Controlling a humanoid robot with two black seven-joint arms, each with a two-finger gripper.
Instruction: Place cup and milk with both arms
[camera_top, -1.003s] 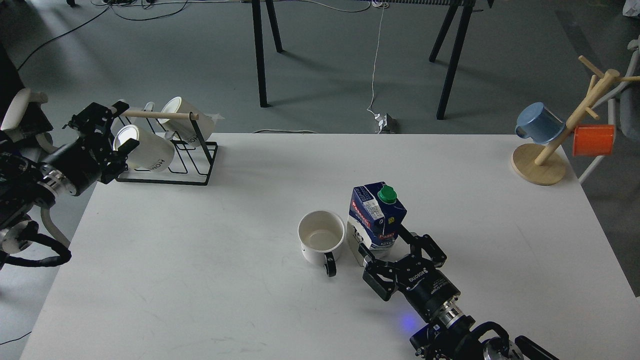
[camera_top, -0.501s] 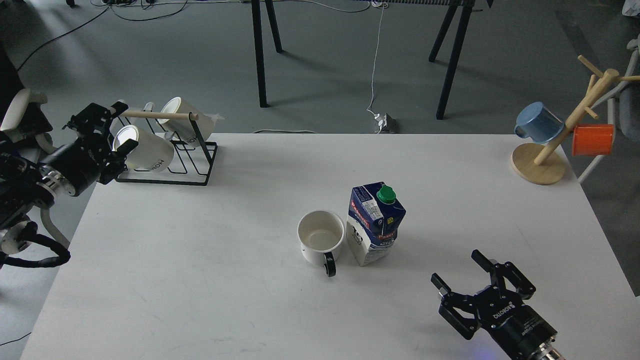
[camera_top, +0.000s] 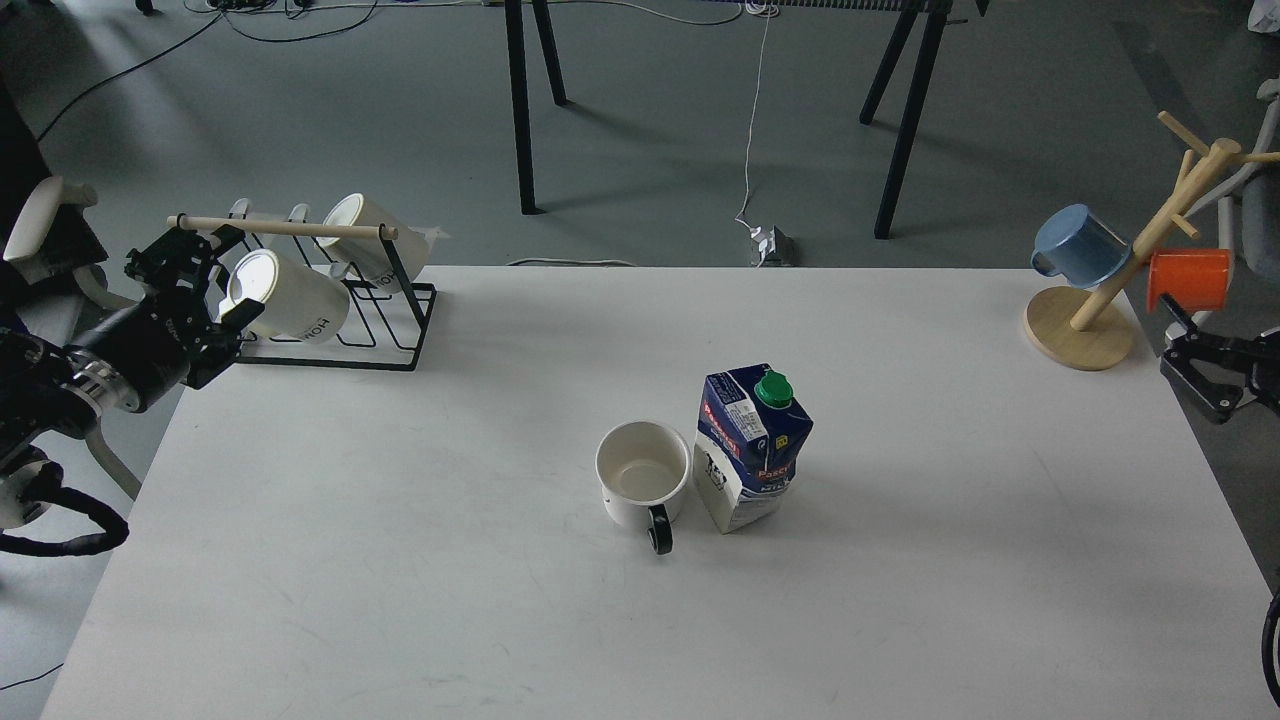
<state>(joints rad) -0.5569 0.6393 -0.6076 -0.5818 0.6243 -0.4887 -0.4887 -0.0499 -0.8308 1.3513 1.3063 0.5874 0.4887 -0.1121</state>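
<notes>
1. Head view: a blue rectangular milk carton with a green round screw cap (camera_top: 752, 446) stands upright on the white flat counter (camera_top: 400, 520), near its middle.
2. A white ceramic cup with a black handle (camera_top: 643, 484) stands mouth up just left of the carton, nearly touching it; its handle points toward the counter's near edge and its inside looks empty.
3. The left gripper (camera_top: 190, 290) hangs far left of the carton, at the counter's back left corner, just beside a black wire mug rack with a wooden rod (camera_top: 335, 290). Its jaws are spread apart and hold nothing.
4. A white cylindrical mug (camera_top: 285, 300) lies on its side in the rack, right next to the left gripper; a second white mug (camera_top: 375, 232) sits behind it.
5. The right gripper (camera_top: 1205, 365) is far right of the carton, beyond the counter's right edge, its jaws apart and empty.
6. A wooden mug tree on a round base (camera_top: 1080, 330) stands at the back right corner, carrying a blue metal mug (camera_top: 1078, 247) and an orange mug (camera_top: 1188, 280).
</notes>
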